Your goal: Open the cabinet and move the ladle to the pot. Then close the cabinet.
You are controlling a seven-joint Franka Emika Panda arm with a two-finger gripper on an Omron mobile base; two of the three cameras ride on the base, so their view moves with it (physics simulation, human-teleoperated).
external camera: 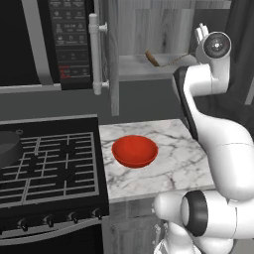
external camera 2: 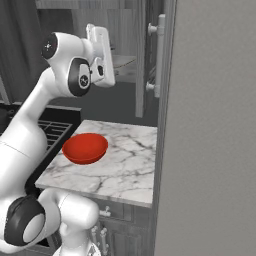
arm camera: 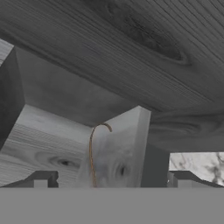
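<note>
The cabinet (external camera: 144,30) stands open; its left door (external camera: 113,59) is swung out with its silvery bar handle (external camera: 96,54) facing me. On the bottom shelf lies the ladle (external camera: 153,58), brown and slim, its thin handle running right toward my hand. In the hand view the ladle (arm camera: 91,157) is a thin curved brown line on the shelf, just left of centre between my fingertips. My gripper (arm camera: 111,181) is open and holds nothing, at the cabinet's mouth just short of the ladle. The dark pot (external camera: 7,149) sits on the stove at the far left.
A red bowl (external camera: 135,151) sits on the marble counter (external camera: 168,173) below the cabinet. The black stove (external camera: 49,168) is to its left and the black microwave (external camera: 69,39) above it. The open right cabinet door (external camera 2: 210,125) looms close on the right.
</note>
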